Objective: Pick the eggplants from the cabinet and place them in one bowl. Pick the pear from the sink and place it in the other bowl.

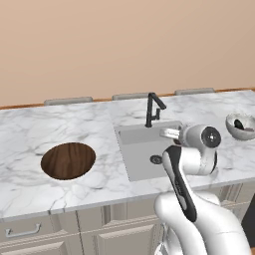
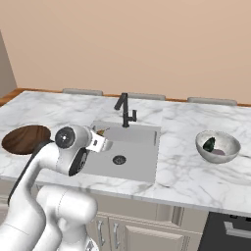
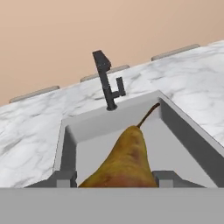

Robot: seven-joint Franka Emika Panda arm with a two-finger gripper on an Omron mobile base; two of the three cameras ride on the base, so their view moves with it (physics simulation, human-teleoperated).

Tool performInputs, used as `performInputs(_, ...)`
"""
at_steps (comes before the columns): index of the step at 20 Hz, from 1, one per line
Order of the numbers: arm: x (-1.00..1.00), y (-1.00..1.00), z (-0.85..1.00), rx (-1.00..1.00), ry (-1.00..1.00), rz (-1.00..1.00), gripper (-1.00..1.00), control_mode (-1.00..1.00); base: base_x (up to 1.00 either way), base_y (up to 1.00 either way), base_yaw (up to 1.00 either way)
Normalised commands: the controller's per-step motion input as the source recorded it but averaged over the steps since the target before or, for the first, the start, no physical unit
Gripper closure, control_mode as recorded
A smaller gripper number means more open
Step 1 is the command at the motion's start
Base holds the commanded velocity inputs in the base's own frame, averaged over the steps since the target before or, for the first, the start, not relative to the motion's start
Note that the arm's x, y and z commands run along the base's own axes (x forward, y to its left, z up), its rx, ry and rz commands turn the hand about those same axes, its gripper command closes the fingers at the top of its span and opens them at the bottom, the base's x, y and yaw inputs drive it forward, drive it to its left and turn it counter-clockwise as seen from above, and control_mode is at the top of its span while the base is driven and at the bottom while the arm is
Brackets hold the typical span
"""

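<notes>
The pear point(image 3: 124, 164) between my fingertips point(image 3: 63, 179) is yellow-brown, reddening toward its lower part, with a dark brown stem. My fingertips are grey. The sink point(image 1: 142, 149) is plain grey, and the tap point(image 1: 153, 108) behind it is black. Around the sink the counter point(image 1: 30, 129) is white marble with grey veins. Left of the sink sits a dark brown wood-grained bowl point(image 1: 67, 160); right of it, a pale grey bowl point(image 2: 218, 146) holding something dark purple and green.

The arm reached forward toward twelve o'clock, wrist roughly level. The gripper point(image 3: 116, 179) had its jaws closed on the pear point(image 3: 123, 162), stem pointing forward.
</notes>
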Motion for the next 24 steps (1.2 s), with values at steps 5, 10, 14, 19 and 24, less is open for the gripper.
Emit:
performInputs(5, -0.06, 0.65, 0.00, 0.08, 0.04, 0.00, 1.00, -1.00, 0.00, 0.00, 0.00)
performInputs(10, 0.00, 0.68, 0.00, 0.07, 0.07, 0.02, 1.00, -1.00, 0.00, 0.00, 0.00)
performInputs(14, 0.01, 0.65, 0.00, 0.10, 0.06, 0.01, 1.00, -1.00, 0.00, 0.00, 0.00)
performInputs(19, 0.00, 0.55, 0.01, 0.16, 0.06, 0.10, 1.00, -1.00, 0.00, 0.00, 0.00)
performInputs(24, 0.00, 0.62, 0.02, 0.15, 0.06, 0.16, 1.00, -1.00, 0.00, 0.00, 0.00)
